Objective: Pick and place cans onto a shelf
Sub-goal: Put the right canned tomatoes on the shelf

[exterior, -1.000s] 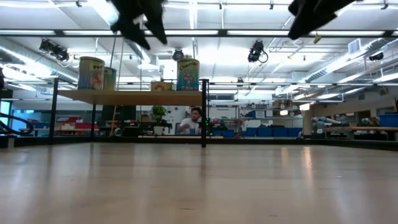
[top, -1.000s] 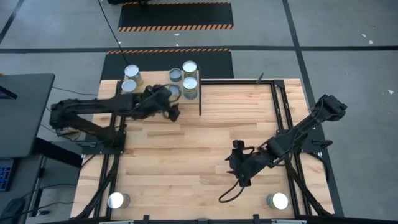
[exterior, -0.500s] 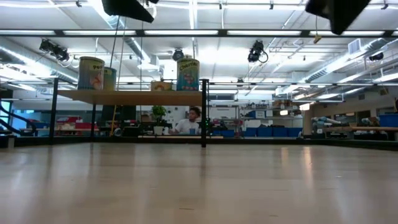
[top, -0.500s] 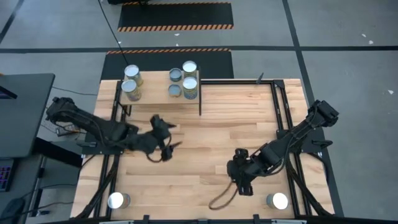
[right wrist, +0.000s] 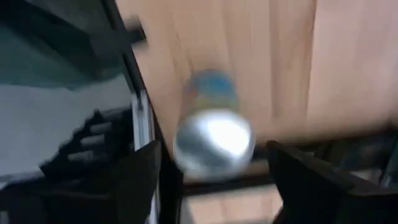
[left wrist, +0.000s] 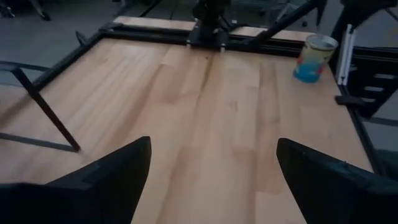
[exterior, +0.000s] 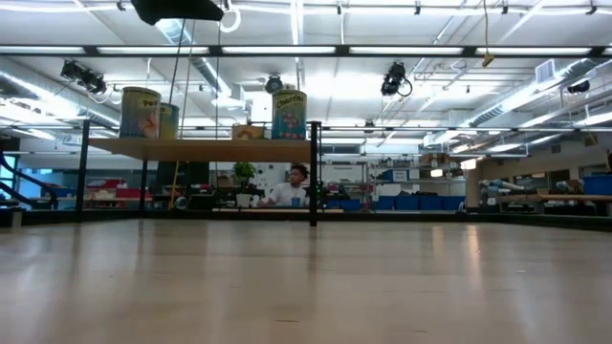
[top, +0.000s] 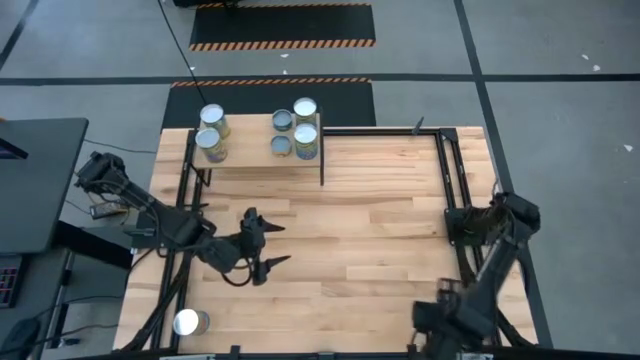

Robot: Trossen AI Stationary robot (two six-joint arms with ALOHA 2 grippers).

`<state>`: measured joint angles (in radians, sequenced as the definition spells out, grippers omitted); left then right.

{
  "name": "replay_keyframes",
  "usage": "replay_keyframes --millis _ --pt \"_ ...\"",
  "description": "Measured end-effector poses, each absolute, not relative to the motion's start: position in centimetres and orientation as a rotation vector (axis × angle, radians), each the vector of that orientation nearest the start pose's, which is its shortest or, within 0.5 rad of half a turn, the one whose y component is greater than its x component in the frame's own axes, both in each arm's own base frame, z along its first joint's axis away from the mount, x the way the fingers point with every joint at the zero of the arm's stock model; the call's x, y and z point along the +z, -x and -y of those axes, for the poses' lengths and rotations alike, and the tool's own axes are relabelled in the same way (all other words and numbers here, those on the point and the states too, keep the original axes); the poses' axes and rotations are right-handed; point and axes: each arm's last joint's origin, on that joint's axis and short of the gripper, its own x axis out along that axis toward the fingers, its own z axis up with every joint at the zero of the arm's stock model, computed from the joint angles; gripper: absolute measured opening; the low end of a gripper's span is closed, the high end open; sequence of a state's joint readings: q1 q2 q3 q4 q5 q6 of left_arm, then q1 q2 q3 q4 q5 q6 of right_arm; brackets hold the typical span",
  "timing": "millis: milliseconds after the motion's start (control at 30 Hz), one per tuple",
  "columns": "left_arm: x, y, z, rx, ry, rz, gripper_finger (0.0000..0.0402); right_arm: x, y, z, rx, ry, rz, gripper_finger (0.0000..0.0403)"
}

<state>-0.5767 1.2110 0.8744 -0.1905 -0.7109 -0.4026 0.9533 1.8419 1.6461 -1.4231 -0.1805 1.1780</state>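
Currently five cans (top: 306, 141) are seen standing on the shelf (top: 255, 152) at the far left of the counter (top: 370, 210). A sixth can (top: 189, 322) is left on the counter at its near left corner. The left pincer (top: 268, 244) is held open and empty above the counter's left half. The right pincer (right wrist: 211, 171) is spread open directly over another can (right wrist: 213, 138) at the near right corner, without gripping it.

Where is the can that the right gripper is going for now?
In the right wrist view the can stands on the tabletop between the right gripper's open fingers, at the table's near right corner beside the black frame.
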Motion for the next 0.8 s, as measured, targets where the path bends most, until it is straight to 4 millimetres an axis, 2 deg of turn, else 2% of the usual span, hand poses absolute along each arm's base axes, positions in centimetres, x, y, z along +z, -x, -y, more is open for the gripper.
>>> replay_keyframes --millis 100,267,500,600,667,800 --pt "28.1 -22.2 12.9 0.191 0.095 -0.382 0.0354 26.7 -17.5 -29.2 -0.238 -0.273 -1.744 0.0334" --pt "28.8 -22.3 13.4 0.171 0.133 -0.313 0.0354 27.2 -16.0 -29.5 -0.345 -0.296 -1.631 0.0373" --pt "28.8 -23.3 14.4 0.127 0.107 -0.256 0.0354 25.0 -15.9 -29.0 -0.367 -0.252 -1.647 0.0380" --pt "28.2 -23.8 14.7 0.120 0.088 -0.267 0.0354 24.0 -16.1 -27.9 -0.393 -0.255 -1.652 0.0380" --pt "27.8 -24.0 15.0 0.096 0.087 -0.280 0.0354 24.1 -16.1 -27.0 -0.401 -0.303 -1.635 0.0380" --pt "27.1 -24.2 15.6 0.045 0.092 -0.309 0.0354 24.3 -15.9 -26.3 -0.338 -0.512 -1.544 0.0380"
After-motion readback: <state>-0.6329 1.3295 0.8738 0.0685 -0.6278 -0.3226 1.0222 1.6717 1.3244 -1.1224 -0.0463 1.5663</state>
